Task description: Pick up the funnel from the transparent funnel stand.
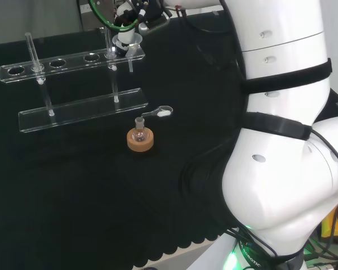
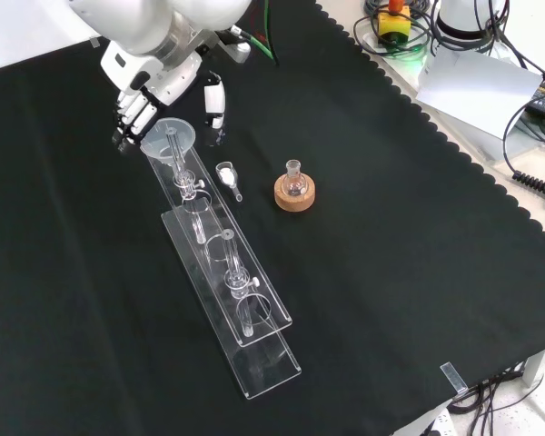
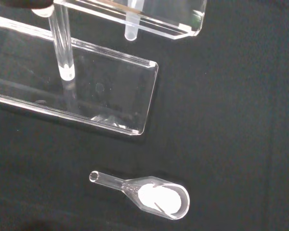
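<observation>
The clear funnel [image 2: 169, 134] sits in the end hole of the transparent stand [image 2: 241, 304], with its stem [image 1: 130, 63] hanging below the upper shelf. The hand [image 2: 153, 89] hovers right at the funnel's bowl. Its fingers [image 2: 130, 116] are beside the rim on one side, and the thumb [image 2: 215, 98] stands apart on the other side. Nothing is closed round the funnel. In the head view the hand [image 1: 136, 12] is just above the funnel [image 1: 127, 40] at the right end of the stand [image 1: 81, 111]. The wrist view looks down past the stem [image 3: 131, 24] onto the stand's base plate [image 3: 111, 98].
A small clear scoop [image 2: 227, 174] with white powder lies on the cloth beside the stand, and shows close in the wrist view [image 3: 156, 196]. A little round flask [image 2: 294, 178] sits on a cork ring [image 2: 295, 195] nearby. Cables and gear lie past the cloth's scalloped edge [image 2: 454, 118].
</observation>
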You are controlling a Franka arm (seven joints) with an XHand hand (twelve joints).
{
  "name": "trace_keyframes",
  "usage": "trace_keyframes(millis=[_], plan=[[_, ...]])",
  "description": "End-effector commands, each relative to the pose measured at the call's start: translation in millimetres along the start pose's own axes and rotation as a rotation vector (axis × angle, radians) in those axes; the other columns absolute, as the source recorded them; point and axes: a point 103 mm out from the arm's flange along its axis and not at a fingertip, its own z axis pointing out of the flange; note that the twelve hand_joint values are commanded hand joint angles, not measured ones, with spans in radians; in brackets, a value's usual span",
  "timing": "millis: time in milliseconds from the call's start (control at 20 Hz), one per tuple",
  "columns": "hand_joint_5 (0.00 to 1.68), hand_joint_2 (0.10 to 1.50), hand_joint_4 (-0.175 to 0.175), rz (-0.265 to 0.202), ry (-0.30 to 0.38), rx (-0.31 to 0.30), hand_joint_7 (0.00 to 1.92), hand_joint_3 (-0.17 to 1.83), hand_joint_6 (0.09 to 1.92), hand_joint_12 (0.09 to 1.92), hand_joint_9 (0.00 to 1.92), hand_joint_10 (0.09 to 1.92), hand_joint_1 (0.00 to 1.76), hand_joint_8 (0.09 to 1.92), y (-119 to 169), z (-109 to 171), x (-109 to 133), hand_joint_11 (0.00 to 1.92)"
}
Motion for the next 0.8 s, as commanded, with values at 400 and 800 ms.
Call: trace_keyframes(millis=[400,800], plan=[[0.12,0.73,0.02,-0.01,-0.029,0.038,0.0,0.34,0.09,1.51,0.17,0.88,0.66,0.48,6.6,2.3,-0.9,0.38],[0.17,0.7,0.019,0.0,-0.054,0.038,0.0,0.43,0.09,1.5,0.23,0.84,0.69,0.58,7.0,2.4,1.5,0.4]])
